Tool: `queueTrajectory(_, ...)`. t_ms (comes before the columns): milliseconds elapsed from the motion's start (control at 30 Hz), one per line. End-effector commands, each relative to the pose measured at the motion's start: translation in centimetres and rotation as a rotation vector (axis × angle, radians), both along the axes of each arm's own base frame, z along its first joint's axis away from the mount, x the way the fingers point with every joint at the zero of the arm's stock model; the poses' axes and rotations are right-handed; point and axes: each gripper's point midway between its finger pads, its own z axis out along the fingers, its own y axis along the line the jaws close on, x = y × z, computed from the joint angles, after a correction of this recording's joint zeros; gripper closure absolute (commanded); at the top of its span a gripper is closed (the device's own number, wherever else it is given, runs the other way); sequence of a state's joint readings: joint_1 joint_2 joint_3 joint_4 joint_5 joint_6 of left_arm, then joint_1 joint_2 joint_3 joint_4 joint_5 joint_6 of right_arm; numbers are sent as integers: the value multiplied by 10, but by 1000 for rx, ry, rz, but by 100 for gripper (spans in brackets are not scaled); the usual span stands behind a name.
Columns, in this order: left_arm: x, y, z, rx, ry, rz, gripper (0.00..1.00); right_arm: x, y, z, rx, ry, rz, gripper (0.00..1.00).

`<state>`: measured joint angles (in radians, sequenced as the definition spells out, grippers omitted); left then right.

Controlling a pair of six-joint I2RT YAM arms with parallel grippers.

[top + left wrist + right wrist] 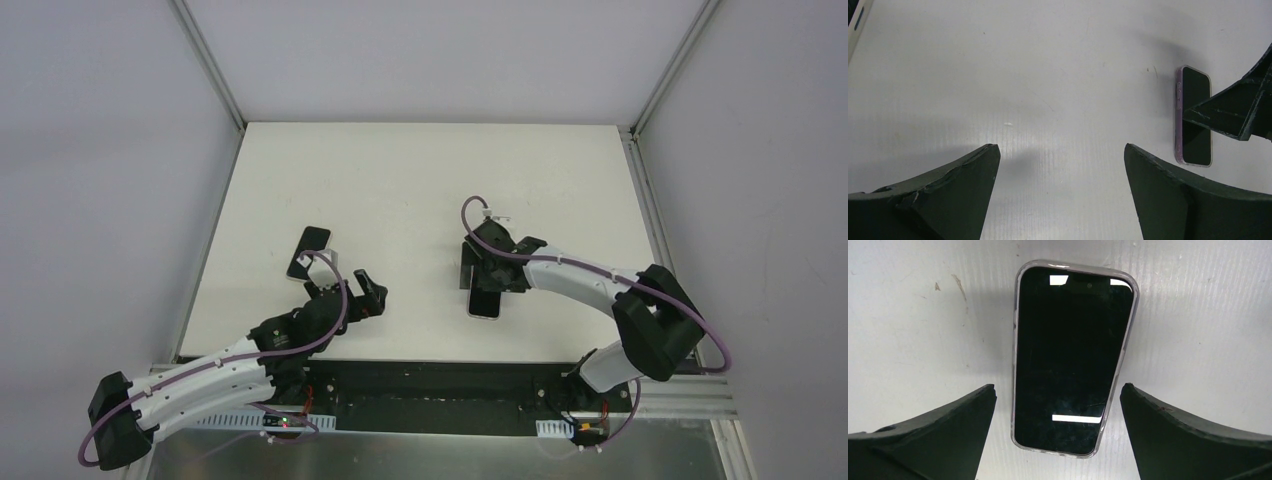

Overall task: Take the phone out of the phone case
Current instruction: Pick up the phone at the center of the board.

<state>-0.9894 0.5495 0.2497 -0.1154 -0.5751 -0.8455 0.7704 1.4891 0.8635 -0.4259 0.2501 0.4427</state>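
We see the phone lying screen up, seated in its clear, purple-tinted phone case. It rests flat on the white table, at about 4 o'clock from the table's centre in the top view, its long axis running roughly 12 to 6.

Above it hangs the right gripper, spread wide, one finger at 9 o'clock of the phone and the other at 3 o'clock, both apart from the case's sides.

At about 9 o'clock from the phone, well apart, the left gripper is also spread wide and holds nothing, with bare table between its fingers.

At 11 o'clock of the left gripper lies a second phone.
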Motion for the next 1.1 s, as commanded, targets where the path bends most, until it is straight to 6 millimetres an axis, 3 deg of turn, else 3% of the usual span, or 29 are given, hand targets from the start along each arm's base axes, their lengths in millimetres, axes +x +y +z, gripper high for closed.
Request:
queueTrajectory(0,-2,-6,2,-13,8,-19,1,10,2,4,-27,-5,-52,1)
queueTrajectory(367,-1,-5,-1,-29,21,10,1,10,-11,-9,-82,17,-163,3)
queueTrajectory(833,-2,-8,-3,-33,43,9,2,5,-7,-22,-78,59,-177,10)
queueTrajectory(1067,-2,-10,-4,-28,52,0,2,2,-8,-24,-95,82,-151,5)
